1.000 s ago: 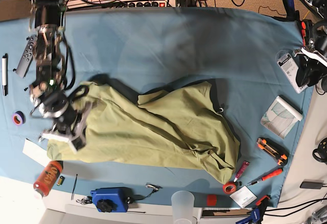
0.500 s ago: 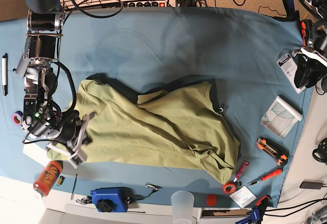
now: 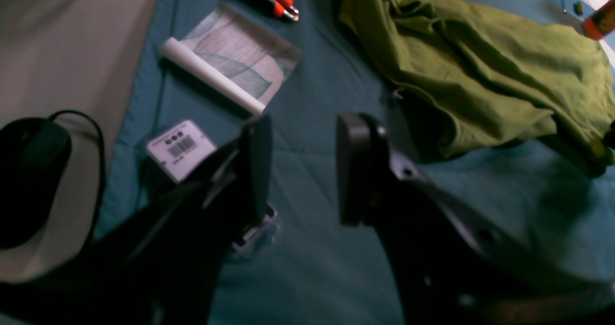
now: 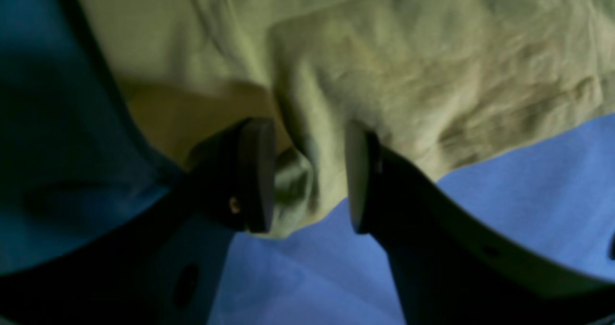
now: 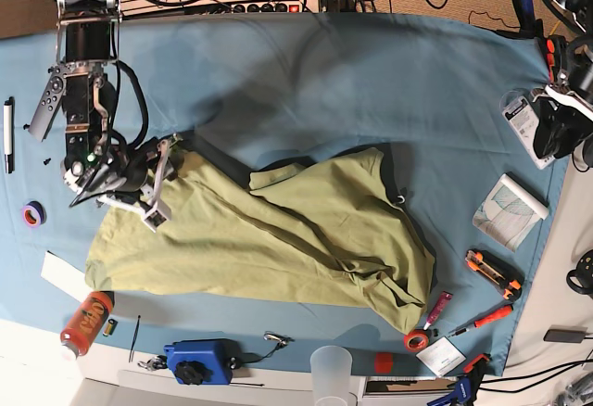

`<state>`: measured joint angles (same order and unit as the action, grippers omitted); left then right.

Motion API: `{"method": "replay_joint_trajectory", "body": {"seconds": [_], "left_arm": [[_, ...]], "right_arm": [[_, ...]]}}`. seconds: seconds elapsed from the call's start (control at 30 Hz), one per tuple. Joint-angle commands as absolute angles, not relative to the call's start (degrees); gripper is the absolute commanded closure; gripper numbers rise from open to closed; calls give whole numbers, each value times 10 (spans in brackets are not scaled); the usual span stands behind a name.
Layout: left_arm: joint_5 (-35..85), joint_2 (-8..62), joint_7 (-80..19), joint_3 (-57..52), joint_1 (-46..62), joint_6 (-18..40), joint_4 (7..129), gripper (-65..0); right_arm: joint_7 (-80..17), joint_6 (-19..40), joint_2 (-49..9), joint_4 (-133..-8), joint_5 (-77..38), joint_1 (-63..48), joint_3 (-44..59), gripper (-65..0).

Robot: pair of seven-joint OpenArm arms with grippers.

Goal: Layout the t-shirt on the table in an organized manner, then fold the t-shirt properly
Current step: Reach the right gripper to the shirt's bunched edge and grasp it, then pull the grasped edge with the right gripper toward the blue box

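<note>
The olive-green t-shirt [image 5: 278, 239] lies crumpled across the near half of the table [image 5: 352, 82], its right part bunched in folds. My right gripper [image 5: 158, 183] hovers at the shirt's far left edge. In the right wrist view the right gripper [image 4: 307, 176] is open, with a loose fold of the t-shirt [image 4: 394, 75] lying between the jaws. My left gripper [image 3: 302, 168] is open and empty over bare blue cloth at the table's right end, with the t-shirt [image 3: 480, 70] off to one side.
Along the front edge stand an orange bottle [image 5: 86, 321], a blue device [image 5: 197, 360] and a plastic cup [image 5: 332, 369]. A paper pad [image 5: 508, 209], box cutter [image 5: 491, 272] and red tape roll [image 5: 417, 339] lie right of the shirt. A remote [image 5: 46, 100] lies far left.
My right gripper has opened and moved to the shirt's far left edge. The near-left corner still lies flat. The left arm has not moved.
</note>
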<state>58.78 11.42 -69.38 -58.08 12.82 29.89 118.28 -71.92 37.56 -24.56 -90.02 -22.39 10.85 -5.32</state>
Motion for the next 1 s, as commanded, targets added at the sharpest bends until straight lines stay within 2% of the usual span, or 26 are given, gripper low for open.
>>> {"method": "replay_joint_trajectory", "body": {"seconds": [0.0,0.23,0.4,0.77,0.9,0.97], "left_arm": [[601,122,-681,-583,127,301,1192,-210],[601,122,-681,-583,127,301,1192,-210],[601,122,-681,-583,127,301,1192,-210],[601,122,-679,-583,127,301,1192,-210],[601,122,-679,-583,127,301,1192,-210],[601,122,-679,-583,127,301,1192,-210]], "right_arm": [[-711,377,-254,-908,-224,115,-49,-243],[-681,377,-254,-820,-225,106,-49,-238],[-695,368,-254,-817,-231,107,-49,0],[-703,357,-254,-1049,-231,113,-49,0],[-691,349,-254,-1076,-227,136,-49,0],[-652,349,-254,-1069,-204,153,-49,0]]}}
